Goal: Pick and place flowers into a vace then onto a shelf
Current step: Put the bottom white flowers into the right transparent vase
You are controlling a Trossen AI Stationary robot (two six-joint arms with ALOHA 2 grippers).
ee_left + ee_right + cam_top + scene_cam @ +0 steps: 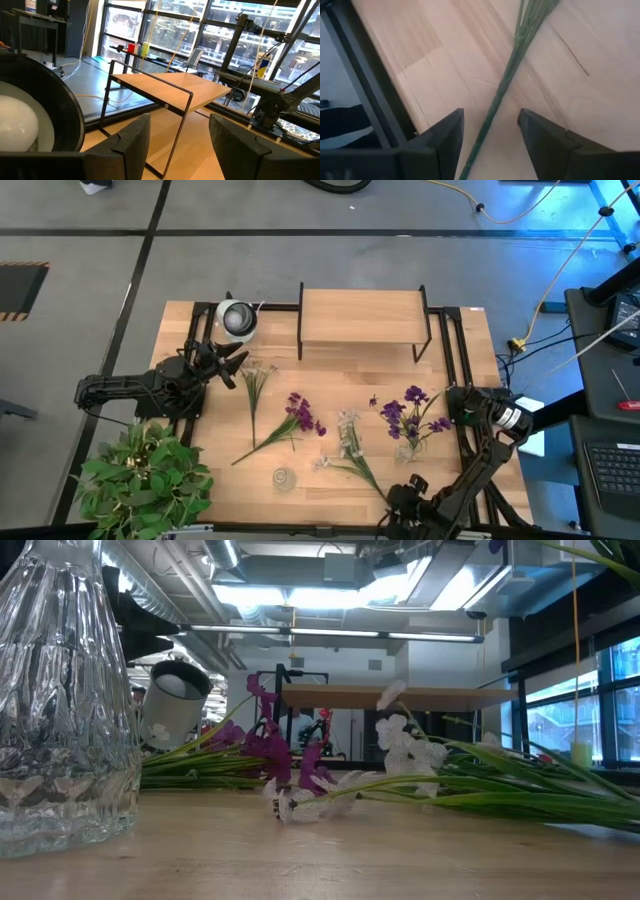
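Several flowers lie flat on the wooden table: a white one (256, 385), a purple one and a white one; another purple one (408, 415) stands upright. The clear glass vase (284, 477) stands near the front edge and looms large in the low view (60, 690). The shelf (360, 315) stands at the far middle. My right gripper (490, 145) is open at the front edge (405, 494), tilted down, with one finger on each side of a green stem (502, 95), not touching it. My left gripper (175, 150) is open at the far left (233, 366), holding nothing.
A round lamp (237, 320) stands at the far left corner beside my left gripper. A bushy potted plant (145, 475) fills the near left corner. A black frame rail (365, 85) runs along the table edge close to my right gripper.
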